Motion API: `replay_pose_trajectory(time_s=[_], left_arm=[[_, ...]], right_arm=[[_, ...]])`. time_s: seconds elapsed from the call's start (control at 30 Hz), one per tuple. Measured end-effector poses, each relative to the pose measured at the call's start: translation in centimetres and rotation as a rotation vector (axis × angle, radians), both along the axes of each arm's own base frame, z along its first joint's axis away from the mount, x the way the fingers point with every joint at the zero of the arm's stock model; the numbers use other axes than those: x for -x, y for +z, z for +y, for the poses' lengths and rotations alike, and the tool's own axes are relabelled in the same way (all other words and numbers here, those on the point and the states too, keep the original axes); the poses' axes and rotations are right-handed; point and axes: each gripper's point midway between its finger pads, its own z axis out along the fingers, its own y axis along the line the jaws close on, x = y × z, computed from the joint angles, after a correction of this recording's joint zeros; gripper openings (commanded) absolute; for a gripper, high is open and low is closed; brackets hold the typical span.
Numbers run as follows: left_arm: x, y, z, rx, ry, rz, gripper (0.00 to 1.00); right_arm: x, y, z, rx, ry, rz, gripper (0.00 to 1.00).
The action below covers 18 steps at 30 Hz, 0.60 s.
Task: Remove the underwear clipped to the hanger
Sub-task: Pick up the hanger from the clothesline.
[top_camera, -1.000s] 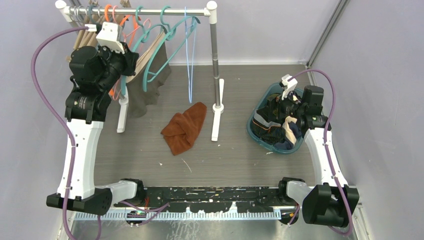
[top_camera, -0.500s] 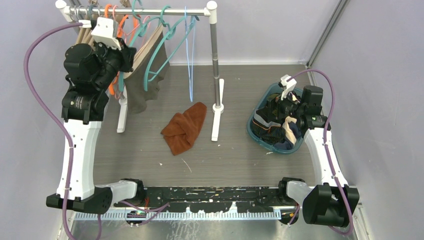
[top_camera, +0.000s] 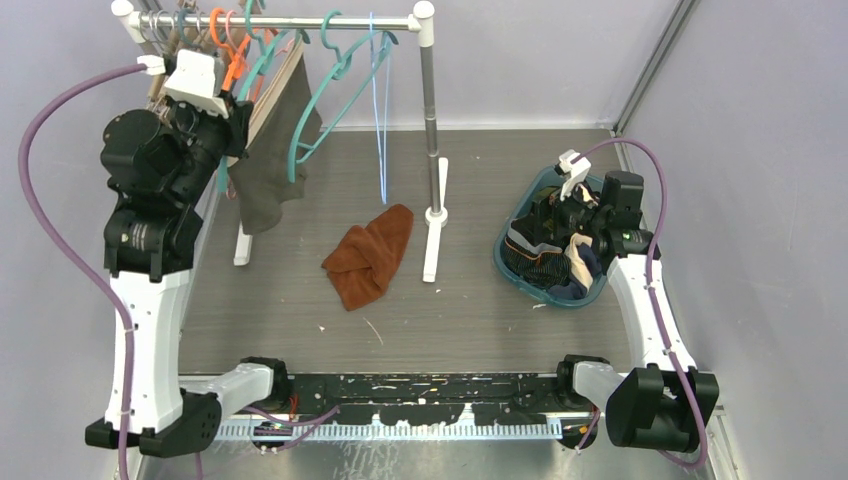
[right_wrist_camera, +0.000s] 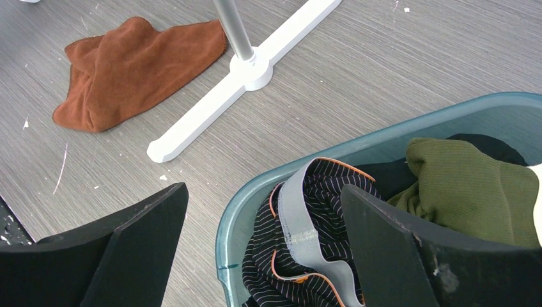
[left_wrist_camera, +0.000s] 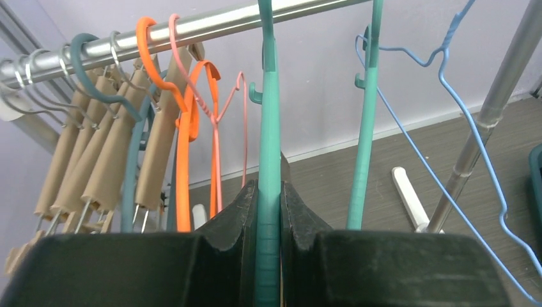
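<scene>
Table (top_camera: 480,310): grey wood-grain surface; both arm bases sit along the lower edge of the top view.
Rust-brown cloth (top_camera: 368,255): crumpled on the table at the centre of the frame, just left of a white rack foot (top_camera: 433,245).
Basket (right_wrist_camera: 396,131): teal tub on the table, right of centre.
Basket underwear (right_wrist_camera: 300,217): black striped pair with a grey waistband, beside an olive pair (right_wrist_camera: 473,185), heaped with other dark pieces.
Right pincer (right_wrist_camera: 263,190): released, fingers spread wide above the basket rim, grasping nothing.
Left pincer (left_wrist_camera: 269,192): clenched on the teal hanger (left_wrist_camera: 269,128), upper left of the top view.
Hanging underwear (top_camera: 268,170): grey-brown, cream waistband, dangling below the bunched hangers just right of the left pincer; which hanger carries it cannot be told.
Rail (left_wrist_camera: 217,22): metal bar across the top, carrying wooden clip hangers (left_wrist_camera: 96,160), orange, pink, teal and blue wire hangers.
</scene>
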Motion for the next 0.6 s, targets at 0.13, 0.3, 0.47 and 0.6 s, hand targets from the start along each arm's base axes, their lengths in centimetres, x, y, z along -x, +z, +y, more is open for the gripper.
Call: replay_pose_trajectory(time_s=[0.13,0.3,0.47,0.6], left_arm=[[2.2,0.1,0.4,-0.035,0.002,-0.005,0.0],[5.2,-0.4,0.8,-0.06,-0.003,0.012,0.0],[8.1,-1.3,1.3,-0.07,0.0,0.043,0.0],[10.2,-2.3,1.7,-0.086,0.001,0.07,0.0]], right_arm=[[0.0,0.0,0.1,0.002,0.004,-0.002,0.97],[0.0,0.0,0.0,0.008,0.0,-0.005,1.0],[-0.1,0.0,-0.1,0.01,-0.003,-0.005,1.0],[-0.1,0.0,-0.1,0.011,-0.003,-0.005,1.0]])
